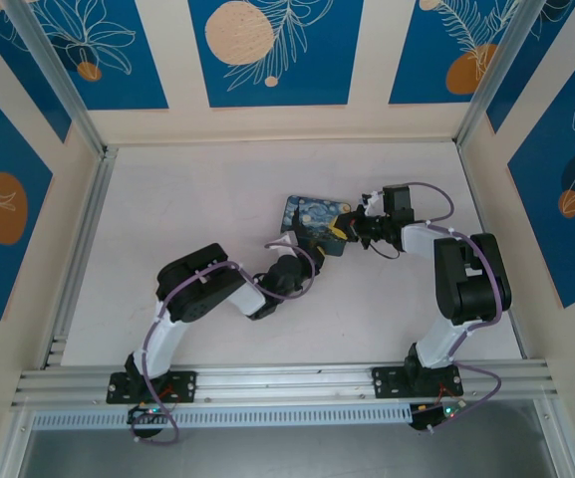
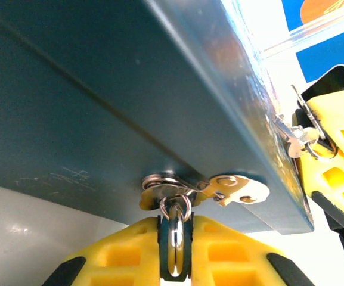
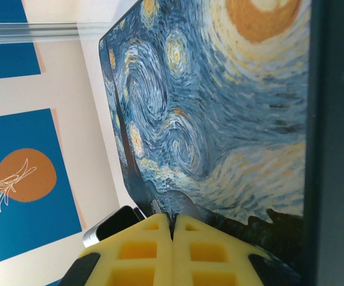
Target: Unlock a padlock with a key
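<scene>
Padlock (image 2: pixel 175 238) stands lengthwise between left jaws, shackle pointing up at tin (image 2: pixel 130 89).

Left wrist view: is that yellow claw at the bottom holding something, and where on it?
Yes. The left claw grips the padlock, with its fingers closed on the lock's body, below the silvery loop that hangs from the tin.

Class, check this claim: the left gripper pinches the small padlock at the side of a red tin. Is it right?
Not quite: the tin is dark blue, not red, as the left wrist view shows. The rest holds: the left gripper pinches the small padlock at the tin's side.
</scene>
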Robot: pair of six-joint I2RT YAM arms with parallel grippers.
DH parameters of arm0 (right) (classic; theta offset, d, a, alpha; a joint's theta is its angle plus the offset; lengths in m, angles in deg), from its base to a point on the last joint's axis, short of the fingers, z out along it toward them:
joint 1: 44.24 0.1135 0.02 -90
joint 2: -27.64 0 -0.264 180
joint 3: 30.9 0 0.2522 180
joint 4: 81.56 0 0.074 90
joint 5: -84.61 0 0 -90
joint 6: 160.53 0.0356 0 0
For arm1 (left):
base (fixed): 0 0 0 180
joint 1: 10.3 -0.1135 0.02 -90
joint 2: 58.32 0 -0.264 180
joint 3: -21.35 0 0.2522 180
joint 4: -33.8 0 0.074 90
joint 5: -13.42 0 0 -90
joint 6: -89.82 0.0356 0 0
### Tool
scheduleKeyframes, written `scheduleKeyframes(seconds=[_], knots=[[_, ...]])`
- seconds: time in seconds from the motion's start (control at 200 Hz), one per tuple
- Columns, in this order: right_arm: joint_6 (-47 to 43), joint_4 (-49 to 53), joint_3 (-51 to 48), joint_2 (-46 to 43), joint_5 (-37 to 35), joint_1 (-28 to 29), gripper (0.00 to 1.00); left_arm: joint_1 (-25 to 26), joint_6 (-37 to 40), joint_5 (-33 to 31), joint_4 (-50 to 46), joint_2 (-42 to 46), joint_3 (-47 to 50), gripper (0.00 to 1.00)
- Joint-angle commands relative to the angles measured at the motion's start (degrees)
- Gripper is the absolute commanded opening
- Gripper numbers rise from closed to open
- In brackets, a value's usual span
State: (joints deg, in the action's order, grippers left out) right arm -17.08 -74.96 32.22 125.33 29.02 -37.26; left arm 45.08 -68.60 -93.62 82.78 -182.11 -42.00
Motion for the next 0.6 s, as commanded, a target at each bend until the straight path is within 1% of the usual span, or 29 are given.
scheduleKeyframes(seconds=[0.0,0.08,0.18,0.28,0.395,0.485,0.595], knots=[[-0.94,4.03,-0.53,-0.48,1.13,-0.19,0.0,0.79,-0.62,0.32,-7.97,-2.04,1.37,0.05],[-0.99,5.09,0.28,-1.48,1.35,-0.22,0.0,0.79,-1.34,0.57,-7.68,-1.44,2.0,0.0],[-1.11,6.82,1.93,-3.57,1.8,-0.55,0.0,0.74,-2.35,1.65,-9.2,0.07,2.3,0.0],[-1.32,8.91,3.79,-7.05,2.24,-1.29,0.0,0.7,-2.18,4.23,-11.72,2.56,2.21,0.0],[-2.09,11.3,4.58,-12.26,2.29,-1.94,0.0,0.13,-1.56,8.62,-14.13,5.56,2.46,0.0],[-2.31,12.88,2.43,-17.43,1.93,-2.15,0.0,-0.64,-1.1,12.07,-16.29,7.86,2.84,0.0],[-1.79,11.68,-4.25,-23.75,2.43,-1.89,0.0,-2.04,-0.37,17.22,-19.21,10.62,3.25,0.0]])
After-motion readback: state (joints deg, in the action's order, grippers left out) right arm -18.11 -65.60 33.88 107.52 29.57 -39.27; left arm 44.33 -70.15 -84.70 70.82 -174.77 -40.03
